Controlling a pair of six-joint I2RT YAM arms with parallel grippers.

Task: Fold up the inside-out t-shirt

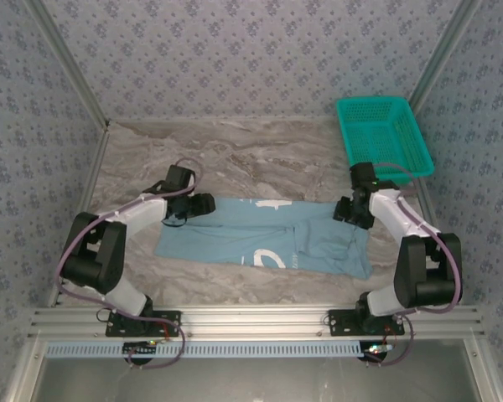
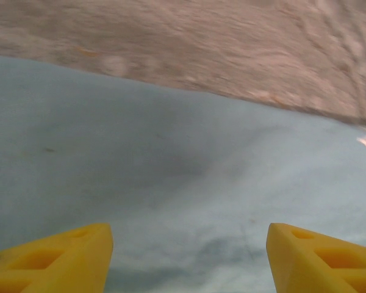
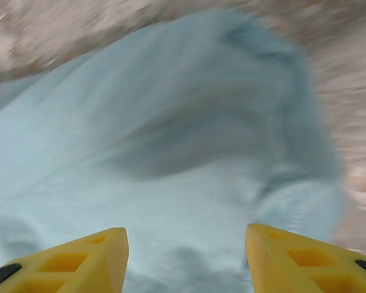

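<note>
Lying flat: 1 t-shirt; left end effector spread, right end effector spread; 1 basket.

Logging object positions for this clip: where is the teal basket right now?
In the top view, the teal basket sits at the far right corner of the table, just beyond the right gripper and clear of the t-shirt.

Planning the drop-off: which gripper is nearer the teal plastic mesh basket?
Right. The right gripper is over the light-blue t-shirt, at its right end just before the basket; the left gripper is at its left end.
</note>
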